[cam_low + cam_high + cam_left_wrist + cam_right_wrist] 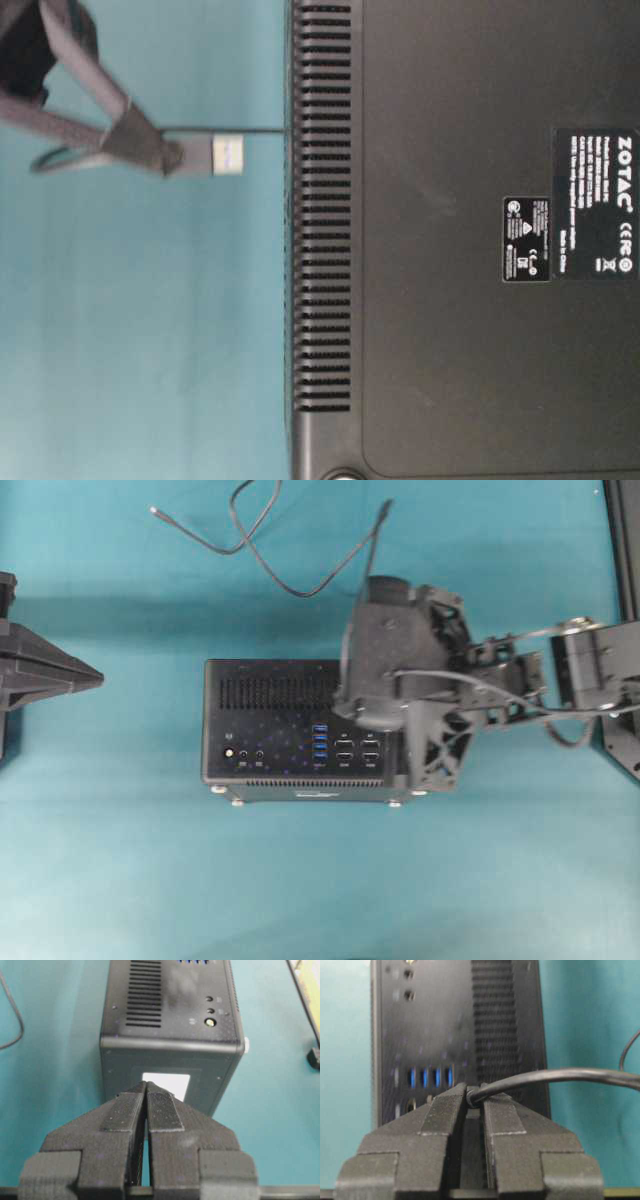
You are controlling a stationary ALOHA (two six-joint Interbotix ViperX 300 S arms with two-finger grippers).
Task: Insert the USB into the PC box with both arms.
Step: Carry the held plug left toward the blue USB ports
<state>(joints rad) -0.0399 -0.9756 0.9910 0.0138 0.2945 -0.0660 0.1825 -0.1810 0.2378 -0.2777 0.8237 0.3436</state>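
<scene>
The black PC box (270,730) lies mid-table, its panel with four blue ports (320,742) facing up. My right gripper (345,702) hangs over the box's right half, shut on the USB plug (472,1094). The dark cable (560,1076) leaves the jaws to the right and loops behind the box (300,585). In the table-level view the silver-tipped plug (228,154) sits a short gap from the box's vent slots (320,200). The blue ports (430,1077) lie just beyond the fingertips, to the left. My left gripper (146,1086) is shut and empty, pointing at the box's end with a white label (172,1082). It is well left of the box (90,678).
The cable's free end (155,511) lies beyond the box, left of centre, on the teal cloth. A black frame (625,540) stands along the right edge. A small black object (314,1056) sits right of the box in the left wrist view.
</scene>
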